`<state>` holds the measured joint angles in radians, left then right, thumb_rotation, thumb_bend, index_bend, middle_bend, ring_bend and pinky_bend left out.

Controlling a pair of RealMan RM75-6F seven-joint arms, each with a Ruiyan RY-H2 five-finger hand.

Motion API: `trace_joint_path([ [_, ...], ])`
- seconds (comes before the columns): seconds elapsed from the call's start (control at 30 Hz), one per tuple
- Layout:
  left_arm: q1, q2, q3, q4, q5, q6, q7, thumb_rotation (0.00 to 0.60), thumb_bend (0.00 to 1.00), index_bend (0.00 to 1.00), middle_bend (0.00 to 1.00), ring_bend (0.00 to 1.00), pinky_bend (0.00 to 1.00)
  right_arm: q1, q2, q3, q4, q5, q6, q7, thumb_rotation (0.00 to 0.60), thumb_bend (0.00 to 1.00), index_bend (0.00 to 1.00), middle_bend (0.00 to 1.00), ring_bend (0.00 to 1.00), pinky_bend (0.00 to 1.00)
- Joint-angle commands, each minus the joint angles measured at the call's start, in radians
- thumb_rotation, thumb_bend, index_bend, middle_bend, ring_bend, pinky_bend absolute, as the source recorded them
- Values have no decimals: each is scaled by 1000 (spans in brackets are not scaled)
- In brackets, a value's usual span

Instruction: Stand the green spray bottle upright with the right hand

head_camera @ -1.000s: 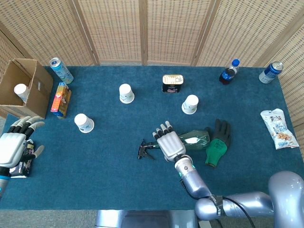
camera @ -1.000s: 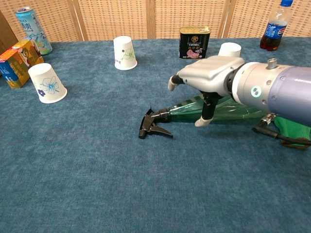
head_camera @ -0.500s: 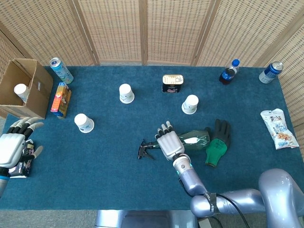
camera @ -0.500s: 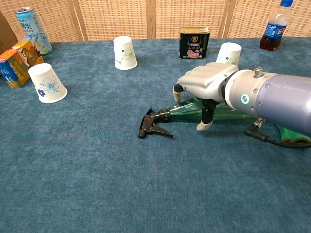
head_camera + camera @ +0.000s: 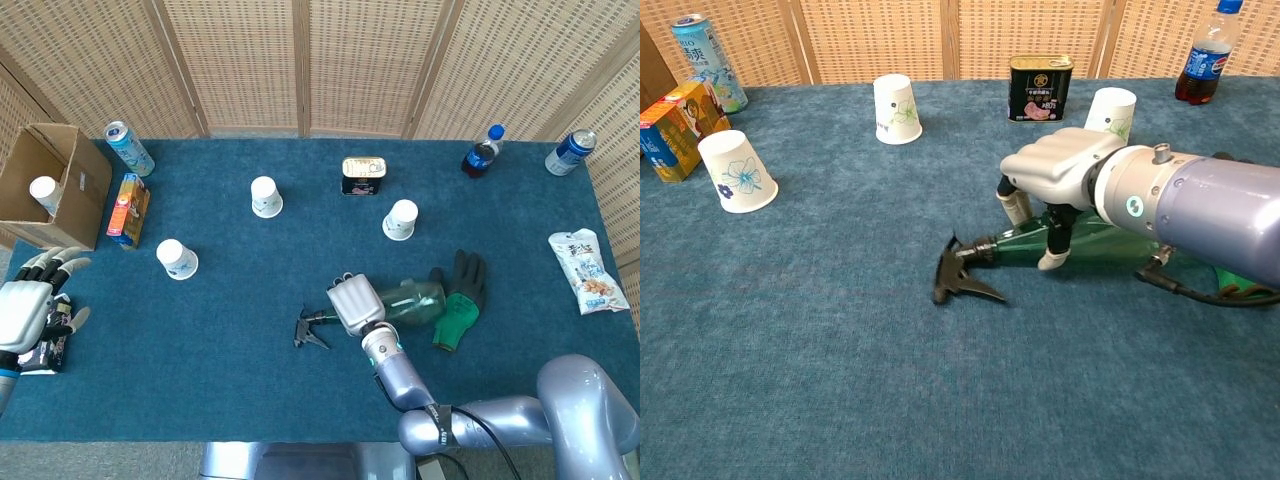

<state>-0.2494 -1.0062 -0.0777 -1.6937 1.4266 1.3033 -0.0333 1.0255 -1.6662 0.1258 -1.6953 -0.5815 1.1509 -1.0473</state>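
a gold-labelled tin stands near the far edge of the blue-carpeted bench. left of the tin sits an upturned paper cup, another further left and nearer, then an orange carton, an upright can and a cardboard box. right of the tin: a third cup, a cola bottle, a blue can, a snack bag and a green-and-black glove.
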Motion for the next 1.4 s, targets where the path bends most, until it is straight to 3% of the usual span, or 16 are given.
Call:
trace_joint_path([
  [0.03, -2, -1, 0, 2, 2, -2, -2, 600, 363, 211, 166, 126, 193, -2, -1, -1, 6, -16, -2, 16, 600, 216, 511, 447, 377, 557],
  [0.33, -5, -4, 2, 3, 5, -5, -8, 600, 362, 210, 167, 153, 202, -20, 23, -1, -3, -85, -3, 78, 600, 219, 568, 517, 458, 636],
  [0.6, -2, -8, -3, 7, 18, 18, -20, 600, 362, 210, 177, 153, 97, -54, 85, 38, -80, -181, -2, 210, 600, 218, 569, 517, 458, 636],
  [0.73, 0, -15, -5, 14, 29, 33, -30, 600, 363, 209, 183, 153, 174, -76, 119, 71, -110, -233, -1, 301, 600, 219, 570, 517, 458, 635],
  [0.93, 5, -19, -4, 16, 31, 42, -34, 600, 362, 210, 185, 153, 196, -136, 189, 158, -146, -309, 7, 535, 600, 217, 571, 517, 458, 631],
  [1.4, 6, -14, -7, -8, 34, 53, -20, 600, 363, 210, 190, 154, 196, -256, 277, 279, -154, -362, -53, 1021, 600, 204, 569, 515, 458, 626],
])
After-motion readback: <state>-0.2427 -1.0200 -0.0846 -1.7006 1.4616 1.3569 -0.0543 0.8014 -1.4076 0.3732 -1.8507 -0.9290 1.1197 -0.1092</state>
